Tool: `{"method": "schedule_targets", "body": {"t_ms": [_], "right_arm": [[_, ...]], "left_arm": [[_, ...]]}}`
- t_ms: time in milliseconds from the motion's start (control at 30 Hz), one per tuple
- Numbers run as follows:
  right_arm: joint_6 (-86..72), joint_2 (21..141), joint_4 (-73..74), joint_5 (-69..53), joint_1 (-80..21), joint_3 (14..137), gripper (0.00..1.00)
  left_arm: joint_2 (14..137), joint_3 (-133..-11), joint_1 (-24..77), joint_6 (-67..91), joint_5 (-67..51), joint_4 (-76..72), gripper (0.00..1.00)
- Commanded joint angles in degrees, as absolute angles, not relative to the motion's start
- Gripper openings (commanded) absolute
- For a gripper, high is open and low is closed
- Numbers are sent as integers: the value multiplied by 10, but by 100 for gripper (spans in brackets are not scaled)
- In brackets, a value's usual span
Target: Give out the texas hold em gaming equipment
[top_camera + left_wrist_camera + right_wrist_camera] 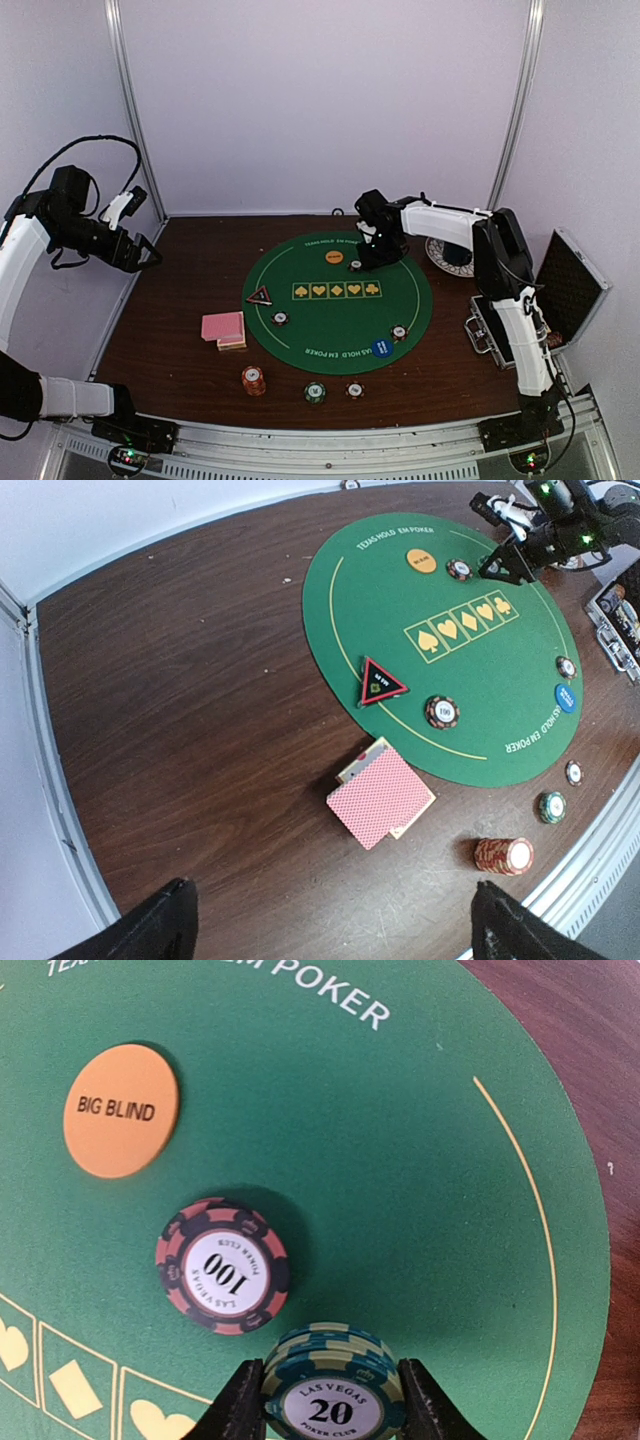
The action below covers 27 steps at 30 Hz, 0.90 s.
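Observation:
My right gripper [333,1380] is shut on a small stack of green "20" chips [335,1412], low over the green poker mat [440,1190]. Just ahead lie a red-black "100" chip [223,1265] and the orange BIG BLIND button [121,1110]. In the top view this gripper [362,262] is at the mat's far side. My left gripper [140,255] is open and empty, raised at the far left. Below it lie the pink-backed cards [380,798], the triangle marker [381,681] and an orange-red chip stack [503,855].
A blue button [380,348] and single chips [399,333] [280,318] lie on the mat. A green chip stack [315,392] and another chip [354,390] sit near the front edge. A plate [450,257] and an open case [560,290] stand at the right.

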<state>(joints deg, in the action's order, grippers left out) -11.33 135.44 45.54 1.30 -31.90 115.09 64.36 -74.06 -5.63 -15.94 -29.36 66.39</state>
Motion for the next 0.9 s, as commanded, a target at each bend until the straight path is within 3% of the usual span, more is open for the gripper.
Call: {"method": "schedule_targets", "body": {"t_ms": [0,133,500,867], "right_arm": [[-119,1373,448,9,-307,1169,37],[-120,1389,448,2,-300,1180,41],[-113,1408,462,-21,-293,1216,67],[-107,1299,448,-11,-313,1173,59]], "left_arm": [[643,-751,-57,-160,-294,665,97],[647,-755,-58,-160,-297,665,98],[649,-759,-57,-156,-293,666,98],[647,-761,-57,-152,-298,665,97]]}}
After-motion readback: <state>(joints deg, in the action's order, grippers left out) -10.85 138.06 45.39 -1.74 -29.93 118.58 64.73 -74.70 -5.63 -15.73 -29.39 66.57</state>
